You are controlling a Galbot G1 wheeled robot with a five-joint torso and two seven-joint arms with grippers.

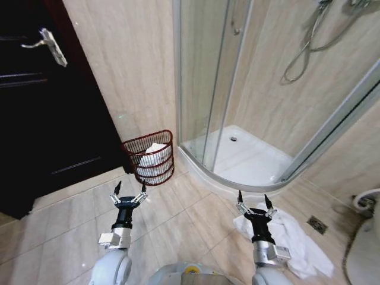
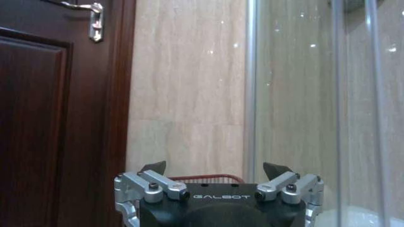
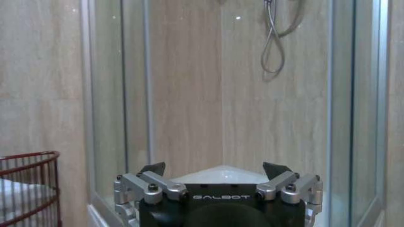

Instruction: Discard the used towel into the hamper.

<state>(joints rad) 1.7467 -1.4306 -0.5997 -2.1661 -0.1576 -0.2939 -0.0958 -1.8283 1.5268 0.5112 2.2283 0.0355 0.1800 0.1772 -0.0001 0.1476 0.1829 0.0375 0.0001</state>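
Observation:
The hamper (image 1: 149, 158) is a dark red wire basket against the tiled wall beside the shower, with white cloth inside; its rim (image 2: 208, 178) and side (image 3: 28, 189) also appear in the wrist views. A crumpled white towel (image 1: 297, 240) lies on the floor tiles at the right, under and beside my right arm. My left gripper (image 1: 130, 191) is held up open and empty, a short way in front of the hamper. My right gripper (image 1: 253, 201) is open too, raised near the towel, holding nothing.
A curved glass shower enclosure (image 1: 237, 101) with a white tray (image 1: 249, 160) stands ahead at the right. A dark wooden door (image 1: 41, 107) with a metal handle (image 1: 50, 44) is at the left. A floor drain (image 1: 316, 224) and a white fixture edge (image 1: 365, 237) lie at the far right.

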